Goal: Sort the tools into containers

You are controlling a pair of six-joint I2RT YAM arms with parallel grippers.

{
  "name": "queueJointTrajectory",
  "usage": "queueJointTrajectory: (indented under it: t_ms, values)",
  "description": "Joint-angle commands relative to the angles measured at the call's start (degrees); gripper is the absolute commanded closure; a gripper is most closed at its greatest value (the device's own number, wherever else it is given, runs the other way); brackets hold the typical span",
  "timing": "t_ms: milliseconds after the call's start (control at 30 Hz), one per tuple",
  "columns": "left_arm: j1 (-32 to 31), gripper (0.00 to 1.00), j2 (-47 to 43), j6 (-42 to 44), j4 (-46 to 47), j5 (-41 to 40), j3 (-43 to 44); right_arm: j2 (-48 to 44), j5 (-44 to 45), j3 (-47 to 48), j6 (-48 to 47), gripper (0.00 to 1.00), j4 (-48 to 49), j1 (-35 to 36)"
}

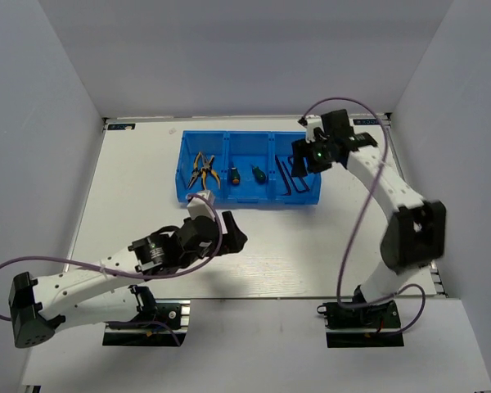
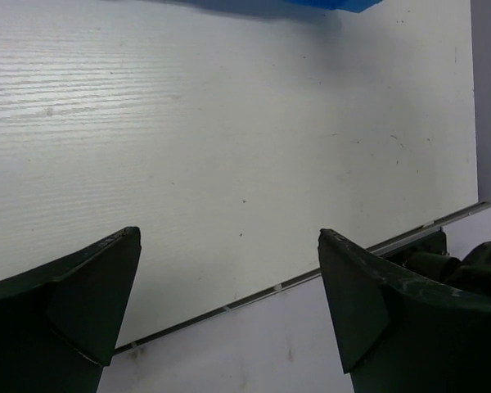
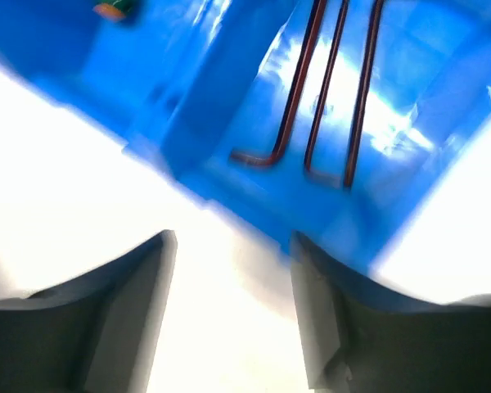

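Observation:
The blue bin [image 1: 247, 201] with three compartments sits at the back middle of the table. Two yellow-handled pliers [image 1: 203, 170] lie in its left compartment, two green-handled screwdrivers [image 1: 247, 174] in the middle one, dark hex keys [image 1: 295, 178] in the right one. The hex keys [image 3: 327, 106] also show in the right wrist view, inside the bin [image 3: 229, 90]. My right gripper [image 1: 301, 155] is open and empty above the bin's right end. My left gripper [image 1: 236, 240] is open and empty over bare table in front of the bin; the left wrist view shows a sliver of the bin [image 2: 327, 4].
White walls enclose the table on the left, back and right. The table's right edge strip [image 2: 311, 274] shows in the left wrist view. The right arm's base [image 1: 362, 315] and left arm's base [image 1: 147, 323] sit at the near edge.

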Motion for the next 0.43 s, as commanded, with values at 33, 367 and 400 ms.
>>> queueJointTrajectory:
  t_ms: [33,367,400]
  values:
    - [0.27,0.0,-2.52,1.71,-1.7,-4.54,0.32,-16.34,1.96,-10.5,-4.27,0.1,0.62,0.04]
    - [0.27,0.0,4.42,12.87,-6.8,-7.27,9.73,-37.97,18.67,-32.6,-3.22,0.1,0.02,-0.14]
    - [0.27,0.0,5.12,13.49,-6.8,-7.27,10.78,-39.38,18.41,-32.69,-2.08,0.1,-0.42,-0.22]
